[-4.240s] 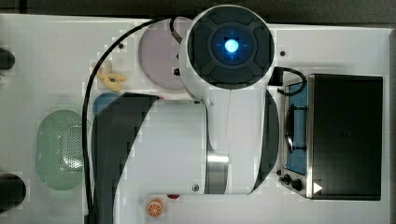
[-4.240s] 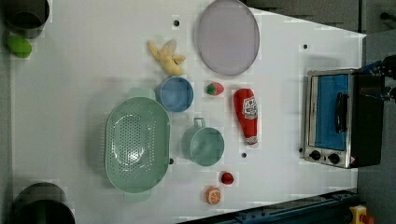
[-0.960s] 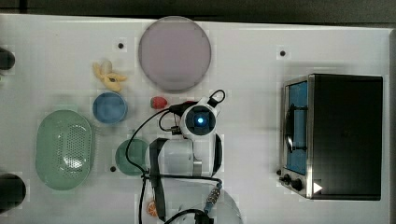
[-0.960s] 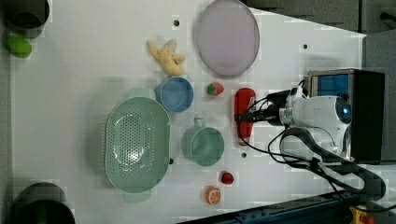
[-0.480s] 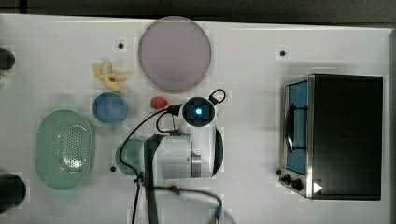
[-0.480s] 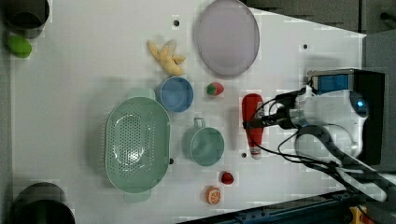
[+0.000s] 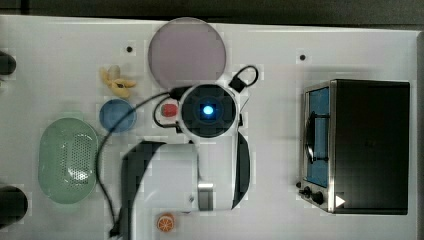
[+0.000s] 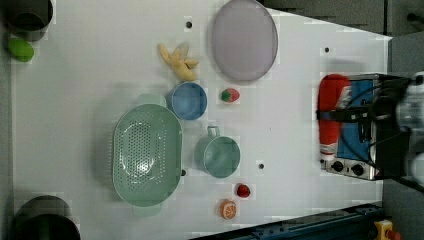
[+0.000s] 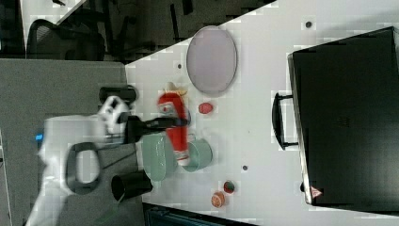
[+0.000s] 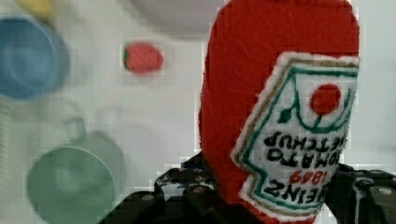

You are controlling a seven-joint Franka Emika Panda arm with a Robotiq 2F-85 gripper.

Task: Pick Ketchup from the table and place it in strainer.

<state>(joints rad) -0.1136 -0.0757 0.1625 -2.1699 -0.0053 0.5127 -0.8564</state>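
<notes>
The end effector (image 10: 275, 198) is clenched on the Ketchup (image 10: 280, 107), its black fingers (image 10: 187, 191) pressing the lower part of the red bottle, whose white label reads "TOMATO KETCHUP" upside down in the wrist view. In the left view the Ketchup (image 8: 332, 112) hangs lifted off the bench (image 8: 90, 70), in front of the toaster oven (image 8: 360, 125), held across its middle by the end effector (image 8: 334, 116). In the right view the bottle (image 9: 175, 127) hangs above the teal-green cup (image 9: 200, 155) and the strainer (image 9: 157, 157).

Below on the bench, in the left view, the teal-green cup (image 8: 218, 156) sits just right of the strainer (image 8: 146, 155), a pale mint-green oval basket with a perforated bottom. A blue bowl (image 8: 187, 100) stands just above the strainer's upper right rim, with 1 strawberry (image 8: 230, 95) to its right. Another strawberry (image 8: 243, 190) and an orange slice (image 8: 227, 209) lie near the bench's lower edge.

Farther off, a bunch of bananas (image 8: 177, 62) lies beside a round lilac plate (image 8: 244, 40). A green lime-like fruit (image 8: 21, 50) sits at the left view's far upper left, beside a dark round container (image 8: 27, 15).
</notes>
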